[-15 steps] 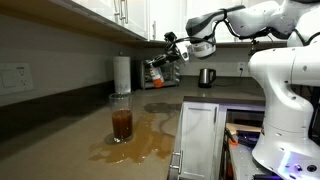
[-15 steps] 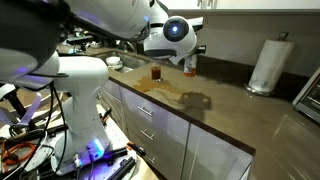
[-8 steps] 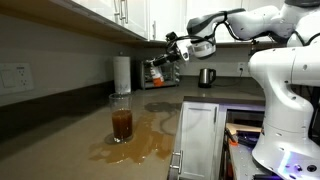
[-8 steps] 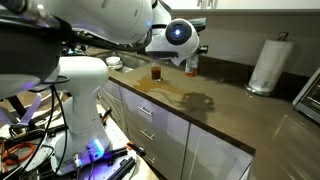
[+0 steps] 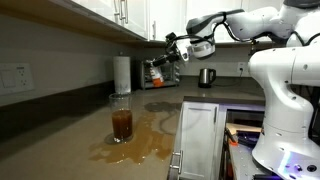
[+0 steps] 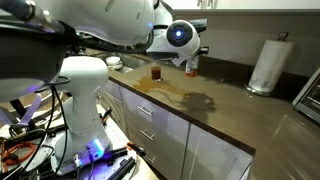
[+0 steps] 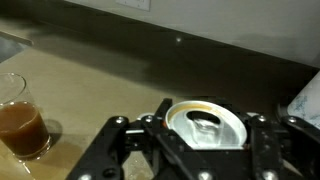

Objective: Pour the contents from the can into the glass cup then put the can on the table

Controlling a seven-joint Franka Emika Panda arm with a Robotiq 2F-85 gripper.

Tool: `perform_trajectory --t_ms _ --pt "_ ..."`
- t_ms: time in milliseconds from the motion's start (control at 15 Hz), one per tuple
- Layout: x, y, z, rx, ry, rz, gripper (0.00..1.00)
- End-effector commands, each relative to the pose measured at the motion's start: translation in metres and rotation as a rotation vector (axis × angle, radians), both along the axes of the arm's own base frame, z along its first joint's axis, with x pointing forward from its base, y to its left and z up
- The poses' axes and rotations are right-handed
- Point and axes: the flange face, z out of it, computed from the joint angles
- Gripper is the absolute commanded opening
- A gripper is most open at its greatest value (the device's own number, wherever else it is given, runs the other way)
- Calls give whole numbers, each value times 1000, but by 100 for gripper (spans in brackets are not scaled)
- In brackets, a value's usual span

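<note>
Nothing here that I can read. Looking down through the wrist camera at the can, I see only the lid, and no word or number on it comes clear. In an exterior view the can shows its coloured side, but it is too small and blurred to give me a brand or a label.
</note>
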Motion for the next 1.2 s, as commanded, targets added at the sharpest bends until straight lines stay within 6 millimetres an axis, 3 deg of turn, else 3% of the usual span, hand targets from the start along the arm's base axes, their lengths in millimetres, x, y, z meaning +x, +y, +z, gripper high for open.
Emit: perform_trajectory --t_ms 0,467,1133 --pt "16 -1 -2 30 -26 23 25" --pt "48 1 -16 78 -55 58 25" --pt "66 9 -53 105 34 64 25"
